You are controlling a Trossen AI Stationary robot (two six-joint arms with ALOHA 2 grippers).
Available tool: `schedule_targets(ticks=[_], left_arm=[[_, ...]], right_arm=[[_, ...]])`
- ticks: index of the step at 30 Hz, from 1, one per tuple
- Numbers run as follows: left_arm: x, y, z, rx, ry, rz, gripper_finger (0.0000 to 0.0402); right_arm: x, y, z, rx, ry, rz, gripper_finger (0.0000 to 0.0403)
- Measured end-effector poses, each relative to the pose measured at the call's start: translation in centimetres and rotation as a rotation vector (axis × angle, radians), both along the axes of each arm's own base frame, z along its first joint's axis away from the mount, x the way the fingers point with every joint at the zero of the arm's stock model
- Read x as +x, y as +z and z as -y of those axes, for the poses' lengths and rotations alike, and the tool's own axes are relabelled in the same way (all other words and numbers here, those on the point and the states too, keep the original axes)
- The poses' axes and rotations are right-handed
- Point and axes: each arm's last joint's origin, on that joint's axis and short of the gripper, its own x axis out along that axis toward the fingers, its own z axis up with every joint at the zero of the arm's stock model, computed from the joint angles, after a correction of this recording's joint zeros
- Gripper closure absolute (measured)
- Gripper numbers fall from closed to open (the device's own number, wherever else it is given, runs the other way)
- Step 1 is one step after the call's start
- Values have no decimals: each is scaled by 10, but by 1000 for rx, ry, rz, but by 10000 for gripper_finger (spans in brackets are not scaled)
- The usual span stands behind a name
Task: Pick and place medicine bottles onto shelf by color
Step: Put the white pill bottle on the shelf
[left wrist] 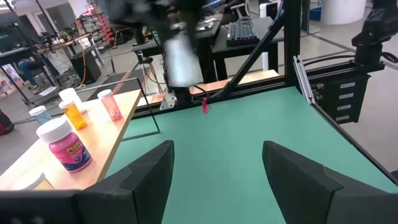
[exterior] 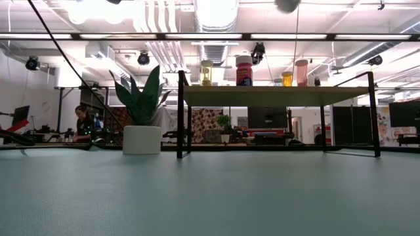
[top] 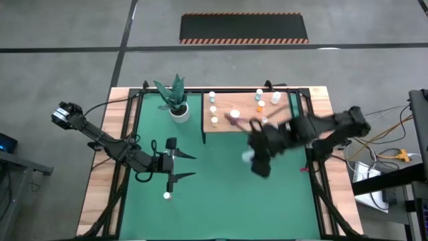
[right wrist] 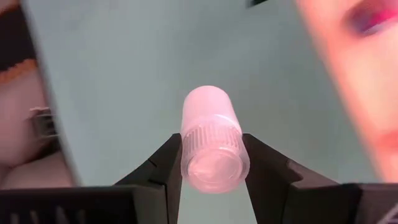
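Right wrist view: right gripper (right wrist: 211,165) clenched on whitish bottle (right wrist: 211,140), carried above green mat nr shelf (top: 234,125). Approx seven bottles already on shelf. One bottle (top: 167,195) left on counter, by released left gripper (top: 188,166).

even, bright overhead light; ceiling lamps (exterior: 216,10) glare white in the low view. the right arm (top: 294,137) smears with motion blur from above, and the right wrist view's background is streaked.
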Motion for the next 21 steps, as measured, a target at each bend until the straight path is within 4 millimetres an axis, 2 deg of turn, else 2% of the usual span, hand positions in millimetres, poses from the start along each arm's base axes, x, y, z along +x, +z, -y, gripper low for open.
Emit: schedule_targets(ticks=[4, 9, 16, 21], left_arm=[[0, 0, 0, 0, 0, -1, 173], [0, 0, 0, 0, 0, 0, 173], [0, 0, 0, 0, 0, 1, 173], [0, 0, 0, 0, 0, 0, 173]], right_arm=[[7, 17, 45, -96, 10, -24, 280], [1, 31, 91, -256, -67, -131, 276], [-10, 32, 136, -230, -114, -138, 270], [-22, 23, 157, -219, -160, -190, 269]])
